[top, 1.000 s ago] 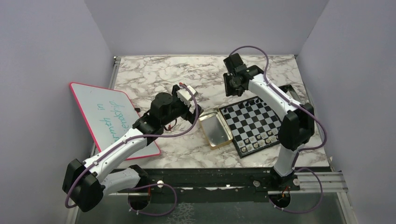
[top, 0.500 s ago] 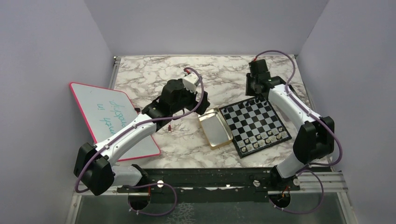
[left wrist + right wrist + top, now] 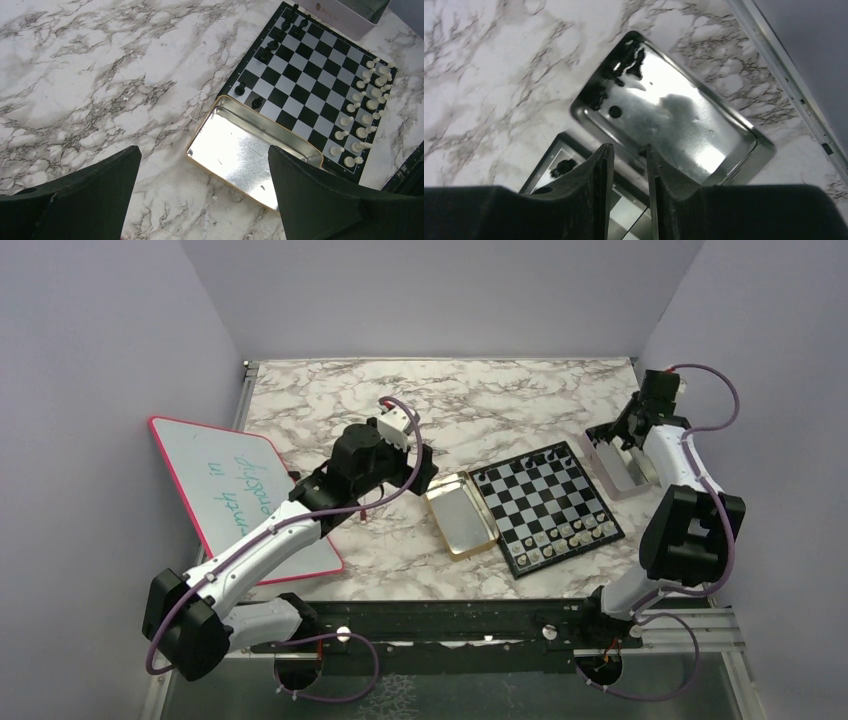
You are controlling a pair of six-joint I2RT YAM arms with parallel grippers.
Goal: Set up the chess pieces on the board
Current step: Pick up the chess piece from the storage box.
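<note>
The left wrist view shows the board (image 3: pixel 310 70), toward the bench's (image 3: pixel 330 400) near right corner, with black pieces (image 3: pixel 272 45) at its far edge, white pieces (image 3: pixel 367 105) along the near one, and the gold tin (image 3: pixel 250 160) bare; the left gripper (image 3: pixel 204 150) is spread wide. The right wrist view shows the silver tin's (image 3: pixel 684 120) dark pieces (image 3: pixel 616 82) bunched in one corner, seen beyond the fingertips of the right gripper (image 3: pixel 630 150)

Left arm (image 3: pixel 262 545) and right arm (image 3: pixel 683 453) wear smooth white shells between bulky black joints. Behind each claw a thin purple cable (image 3: pixel 700 367) loops out and runs along the links. Left claw (image 3: pixel 204 152) has broad, matte black wedge fingers (image 3: pixel 85 195), right claw narrow, ridged black ones
</note>
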